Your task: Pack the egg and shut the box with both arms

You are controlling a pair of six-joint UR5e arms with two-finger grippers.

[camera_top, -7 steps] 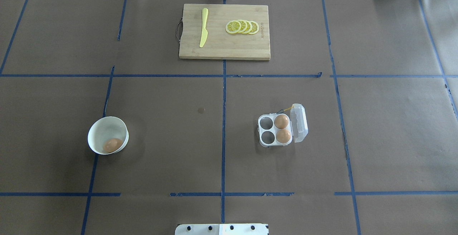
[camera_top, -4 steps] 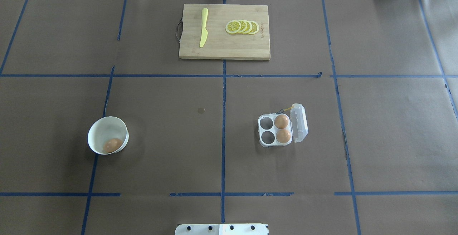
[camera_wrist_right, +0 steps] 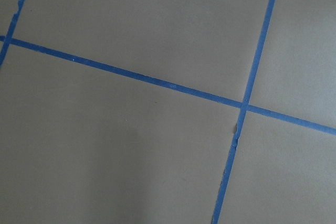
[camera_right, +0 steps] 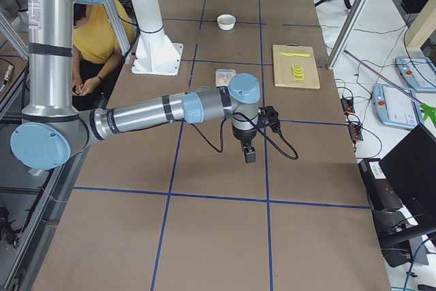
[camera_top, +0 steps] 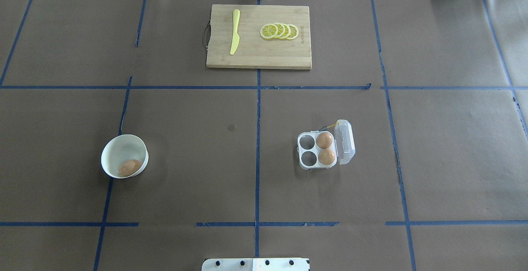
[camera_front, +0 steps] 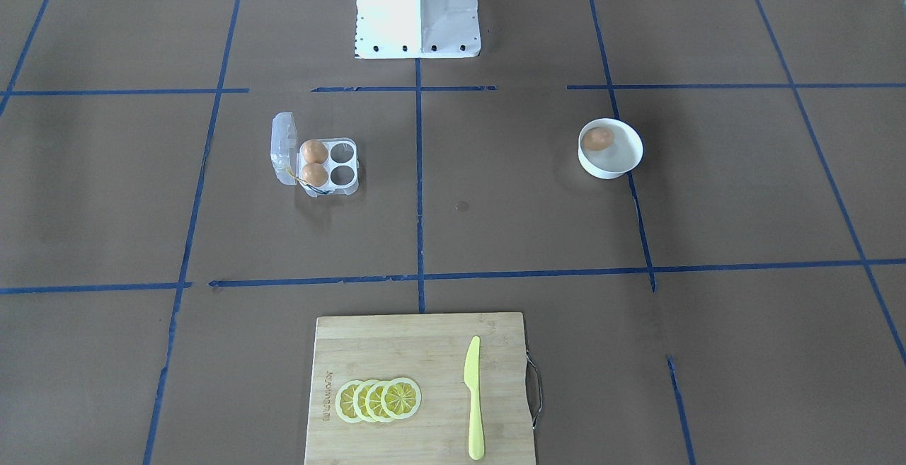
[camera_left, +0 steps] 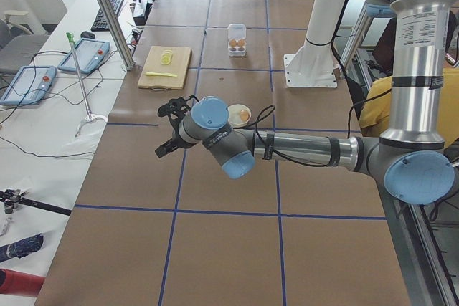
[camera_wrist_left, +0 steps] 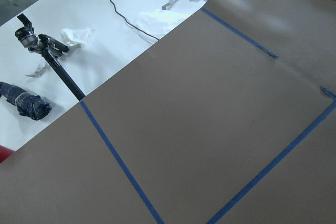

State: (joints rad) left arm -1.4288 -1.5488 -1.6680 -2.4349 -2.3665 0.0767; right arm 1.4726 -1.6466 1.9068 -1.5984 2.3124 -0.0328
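White tray and clear plastic lid on the box [camera_top: 307,142], found open on the brown-papered table [camera_top: 433,159], in the robot's right half, not far from the centre tape line. Noted the lid [camera_top: 345,142] swung back on the side away from that line and tilted up. Counted four cells: the two beside the lid filled with other eggs [camera_top: 324,140], the two toward the centre bare. Recorded a thin yellow band [camera_top: 331,123] at the box's far corner, by the hinge.

Located the egg [camera_top: 130,167] in a white bowl [camera_top: 117,149] in the robot's left half, well apart from the box, lying against the bowl's near wall.

Sighted the left gripper [camera_left: 166,128] only from the table's left end: held in the air on the outstretched, level left arm [camera_left: 301,150], touching nothing, apart from the bowl. Cannot tell from that view whether jaws apart or together. Sighted the right gripper [camera_right: 250,155] only from the right end: pointing straight down above bare paper on the level right arm [camera_right: 150,115], apart from the box. Cannot tell jaw state there.

Logged at the far edge a wooden cutting board [camera_top: 264,52] carrying a yellow knife [camera_top: 235,31] and a fanned row of lemon slices [camera_top: 279,31]. Logged a white pedestal base [camera_front: 416,5] at the robot's edge, on the centre line.
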